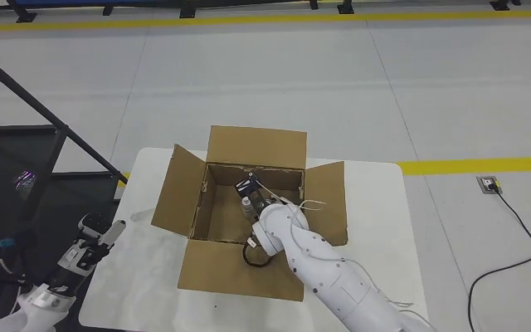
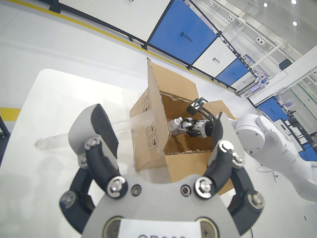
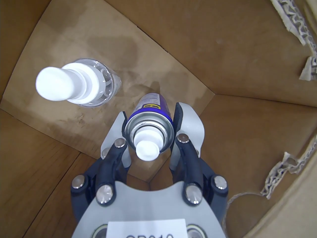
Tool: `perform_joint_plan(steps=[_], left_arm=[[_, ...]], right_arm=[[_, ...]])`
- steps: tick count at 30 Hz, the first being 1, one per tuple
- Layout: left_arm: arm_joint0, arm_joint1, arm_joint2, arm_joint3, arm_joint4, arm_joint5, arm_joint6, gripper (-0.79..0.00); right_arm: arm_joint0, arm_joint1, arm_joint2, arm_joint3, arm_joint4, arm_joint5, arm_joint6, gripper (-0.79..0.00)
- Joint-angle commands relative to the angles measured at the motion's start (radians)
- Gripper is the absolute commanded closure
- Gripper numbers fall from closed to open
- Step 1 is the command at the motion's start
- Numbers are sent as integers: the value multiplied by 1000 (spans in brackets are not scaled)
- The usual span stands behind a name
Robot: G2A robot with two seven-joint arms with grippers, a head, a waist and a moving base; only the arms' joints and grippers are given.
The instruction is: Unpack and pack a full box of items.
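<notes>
An open cardboard box stands on the white table. My right gripper is down inside it. In the right wrist view the right gripper is shut on an upright blue spray can with a white nozzle, one finger on each side. Beside it on the box floor stands a clear bottle with a white spray cap. My left gripper hangs open with nothing in it, off to the box's left near the table's front corner. From there the bottle and the right gripper show over the box's flap.
The box's four flaps stand open, with torn cardboard edges along the rim. A black metal frame rises to the left of the table. A cable and socket lie on the floor to the right.
</notes>
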Motion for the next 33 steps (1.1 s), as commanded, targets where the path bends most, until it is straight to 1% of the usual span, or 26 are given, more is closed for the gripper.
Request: perform_joint_plan(steps=[1,8,11,15,20,24,26,27,30,31,33], left_arm=[[-5,0,7,2,27,10,11,-785],[-40,1,49,27,75,34,21,-785],[-48,2,54,32,79,35,19,-785],[-47,3,53,32,80,35,23,-785],[-37,4,44,31,78,33,29,-785],[-33,5,39,32,75,33,31,-785],[-34,5,40,34,74,33,31,-785],[-35,5,41,34,73,32,31,-785],[-40,6,46,37,75,31,29,-785],[-43,7,48,37,75,32,28,-785],[-50,7,53,38,78,36,26,-785]], right_arm=[[-13,4,15,-30,-8,-5,0,-354],[-94,33,85,-175,-70,-48,47,-360],[-125,41,106,-205,-94,-67,61,-360],[-139,42,121,-197,-104,-79,57,-354],[-126,33,127,-151,-93,-81,45,-345],[-112,25,126,-123,-85,-82,42,-363],[-108,21,127,-113,-84,-82,43,-388],[-107,20,127,-109,-84,-81,43,-594],[-105,16,132,-100,-81,-83,44,-739],[-104,15,136,-101,-79,-84,44,-763],[-107,16,148,-109,-74,-89,45,-776]])
